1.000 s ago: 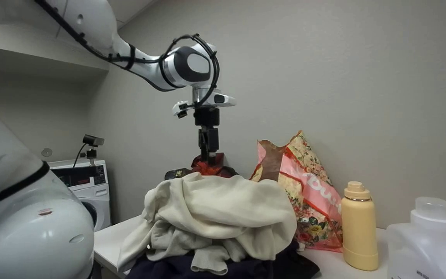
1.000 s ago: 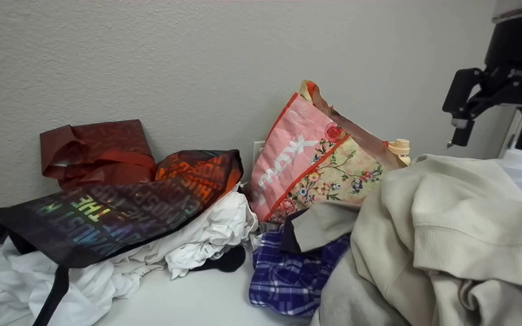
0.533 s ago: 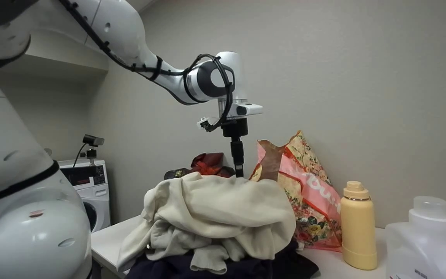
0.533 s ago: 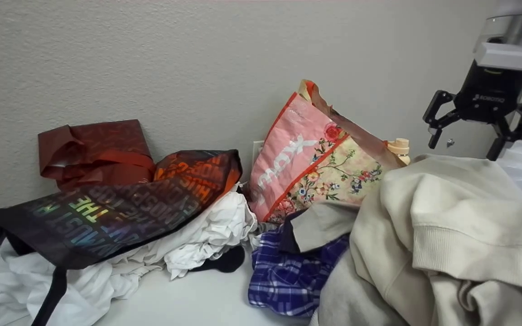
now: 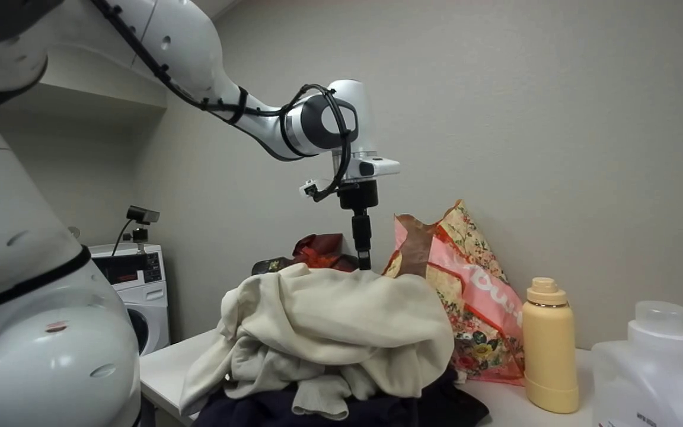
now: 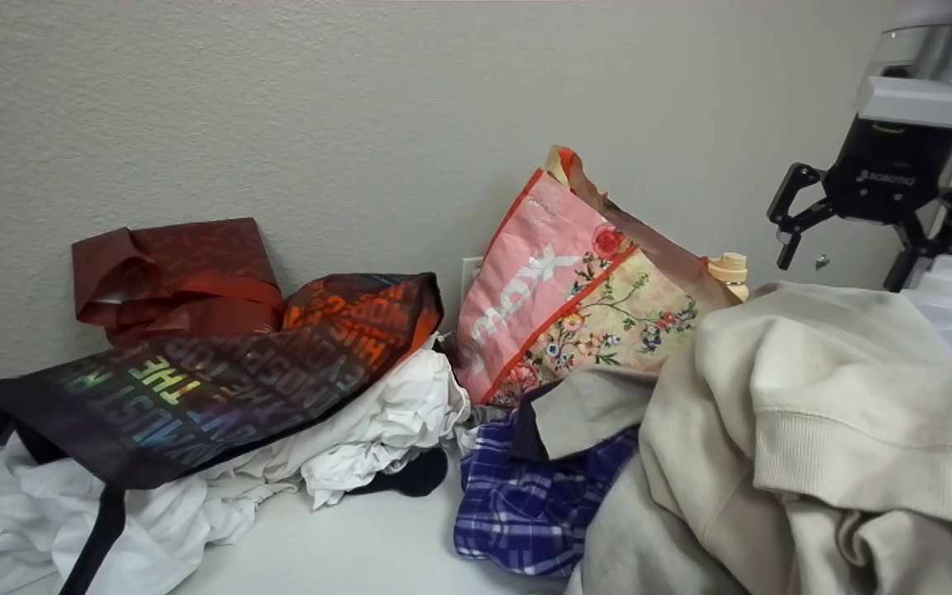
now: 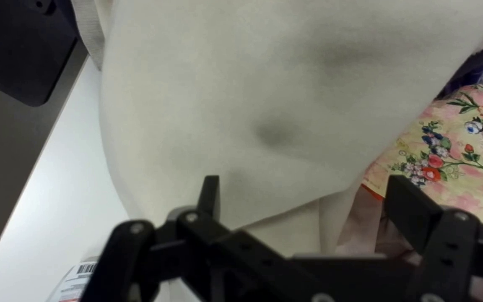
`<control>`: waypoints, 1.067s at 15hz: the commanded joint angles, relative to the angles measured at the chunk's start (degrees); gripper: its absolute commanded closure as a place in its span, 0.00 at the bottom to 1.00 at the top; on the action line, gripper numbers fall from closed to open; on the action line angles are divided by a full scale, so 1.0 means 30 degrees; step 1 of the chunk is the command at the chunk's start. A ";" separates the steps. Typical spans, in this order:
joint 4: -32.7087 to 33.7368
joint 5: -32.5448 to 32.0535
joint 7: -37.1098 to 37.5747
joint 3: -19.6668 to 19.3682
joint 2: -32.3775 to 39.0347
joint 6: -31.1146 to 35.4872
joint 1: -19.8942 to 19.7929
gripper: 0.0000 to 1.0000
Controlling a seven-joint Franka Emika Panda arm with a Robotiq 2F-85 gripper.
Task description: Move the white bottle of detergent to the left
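Compared with 1 second ago, the jaws are being held lower, turned, and spread apart over a cream garment [image 5: 347,314]. The white bottle of detergent [image 5: 653,373] is being supported, unmoved, by the white worktop [image 7: 78,167], near a yellow bottle [image 5: 551,353]; both are being backed by a grey wall [image 5: 555,148].

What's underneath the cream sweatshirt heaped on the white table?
In an exterior view, dark cloth sticks out below the cream sweatshirt. How far back it runs, and what else may lie beneath, cannot be seen: the sweatshirt covers it.
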 commanded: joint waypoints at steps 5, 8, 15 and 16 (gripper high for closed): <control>0.0714 -0.5122 0.3986 -0.0371 0.1783 0.5156 -0.1731 0.00; 0.0908 -0.8597 0.6862 -0.0785 0.3671 0.7905 -0.3146 0.00; 0.3252 -1.7200 1.4340 -0.3908 0.9599 1.2212 -0.3420 0.00; 0.3696 -1.7924 1.5087 -0.4497 1.0410 1.2510 -0.3077 0.00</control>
